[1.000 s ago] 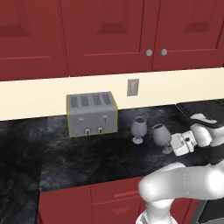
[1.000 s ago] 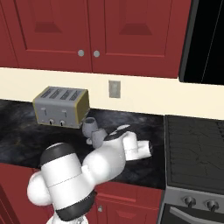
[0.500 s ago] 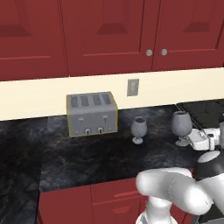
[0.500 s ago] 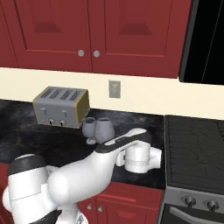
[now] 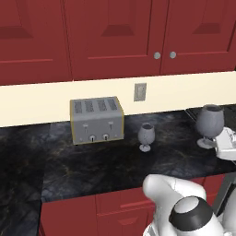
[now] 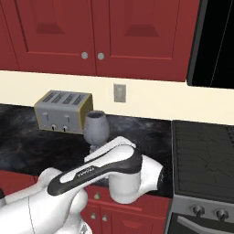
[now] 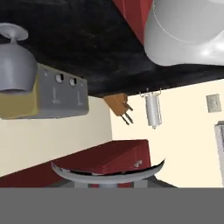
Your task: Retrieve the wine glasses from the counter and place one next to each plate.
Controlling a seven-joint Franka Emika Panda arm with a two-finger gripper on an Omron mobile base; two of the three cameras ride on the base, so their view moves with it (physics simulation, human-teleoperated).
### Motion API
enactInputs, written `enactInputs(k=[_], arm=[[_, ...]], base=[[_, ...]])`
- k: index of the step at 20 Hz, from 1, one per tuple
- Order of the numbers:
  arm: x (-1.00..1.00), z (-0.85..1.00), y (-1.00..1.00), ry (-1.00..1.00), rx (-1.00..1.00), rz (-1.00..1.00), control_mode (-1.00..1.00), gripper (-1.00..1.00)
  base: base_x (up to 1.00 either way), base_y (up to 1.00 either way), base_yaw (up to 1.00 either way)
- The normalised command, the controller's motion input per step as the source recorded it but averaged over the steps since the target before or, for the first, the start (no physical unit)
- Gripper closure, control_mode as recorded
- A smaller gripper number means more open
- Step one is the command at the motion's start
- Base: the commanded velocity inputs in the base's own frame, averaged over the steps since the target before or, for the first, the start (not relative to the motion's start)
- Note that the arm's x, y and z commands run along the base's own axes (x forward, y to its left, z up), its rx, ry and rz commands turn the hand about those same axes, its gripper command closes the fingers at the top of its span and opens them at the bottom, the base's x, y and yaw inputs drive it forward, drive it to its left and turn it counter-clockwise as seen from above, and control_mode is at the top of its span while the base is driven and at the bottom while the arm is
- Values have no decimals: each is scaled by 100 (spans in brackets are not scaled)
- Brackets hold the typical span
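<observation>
Glasses are sitting apart: one glass [image 5: 146, 136] is standing upright on the black surface [image 5: 92, 163], just to the right of the toaster [image 5: 97, 120] and a little in front of it, not touching it. The held glass [image 5: 209, 123] is hanging upright well to the right of the toaster, beyond the first glass and nearer the cameras, off the surface. The jaws are pressing together on it, pinching it low down at the right edge of the left base view; the contact itself is being hidden by the white hand.

In the right base view the held glass [image 6: 96, 128] is showing just in front of the toaster's [image 6: 64, 111] right end, with its foot hiding behind the arm. A stove [image 6: 201, 151] is lying far right of the toaster there.

In the hand view, which is rolling upside down, its grey rim [image 7: 107, 173] is curving along the bottom, while the standing glass [image 7: 15, 65] is overlapping the toaster's [image 7: 57, 96] left part.

A wall outlet [image 5: 139, 91] is sitting above and right of the toaster.
</observation>
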Motion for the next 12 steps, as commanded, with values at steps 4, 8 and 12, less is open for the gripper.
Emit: enactInputs(k=[4,8,12], arm=[[-45,71,39,-16,0,-11,-100,100],[-52,67,39,-5,0,-1,-100,100],[-74,64,46,-16,-3,0,-100,100]], base=[[0,0,0],[0,0,0],[0,0,0]])
